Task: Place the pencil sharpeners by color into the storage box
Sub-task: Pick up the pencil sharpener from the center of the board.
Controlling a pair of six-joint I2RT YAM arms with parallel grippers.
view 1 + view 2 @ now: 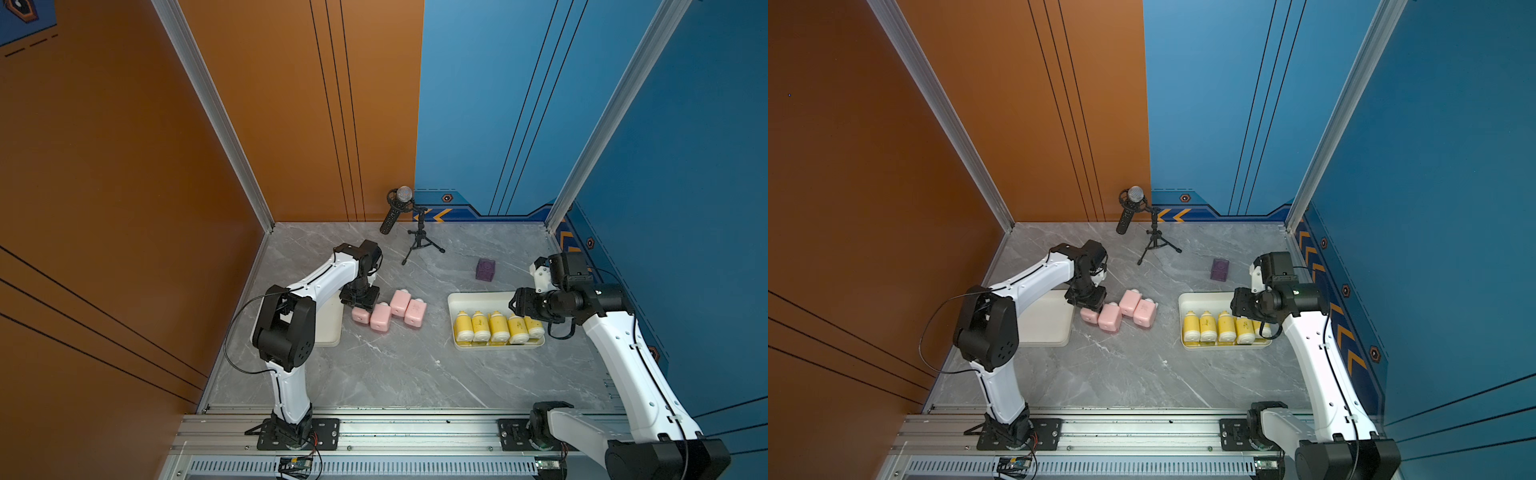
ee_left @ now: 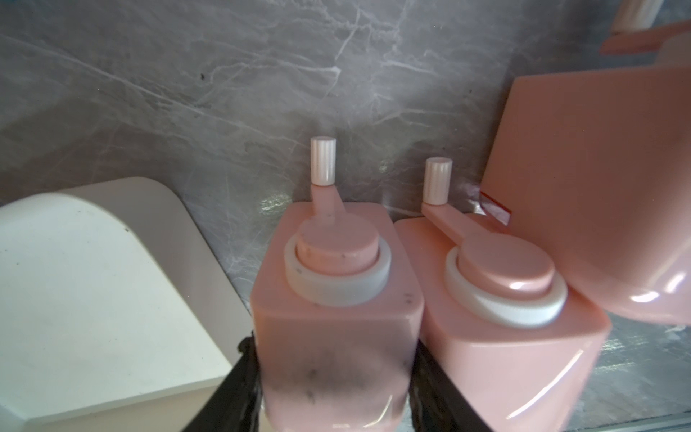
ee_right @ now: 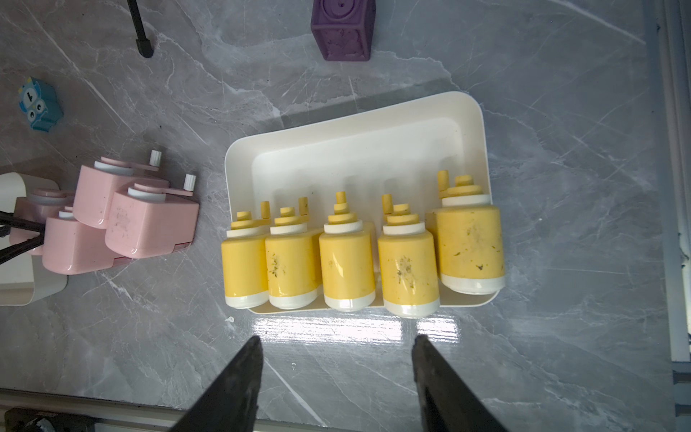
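Several pink pencil sharpeners (image 1: 400, 302) with white knobs lie clustered on the grey table in both top views. My left gripper (image 2: 334, 346) is shut on the leftmost pink sharpener (image 2: 336, 299), with a black finger pressed on each side. A second pink sharpener (image 2: 504, 318) touches it. Beside them lies an empty white storage box (image 1: 330, 328). Several yellow pencil sharpeners (image 3: 347, 258) lie in a row in another white storage box (image 3: 355, 149). My right gripper (image 3: 336, 340) hovers open above the table just in front of that row, holding nothing.
A dark purple cube (image 1: 485, 269) sits behind the box of yellow sharpeners. A small blue cube with cartoon eyes (image 3: 39, 106) lies beyond the pink cluster. A microphone on a black tripod (image 1: 419, 232) stands at the back. Walls close in the left, back and right.
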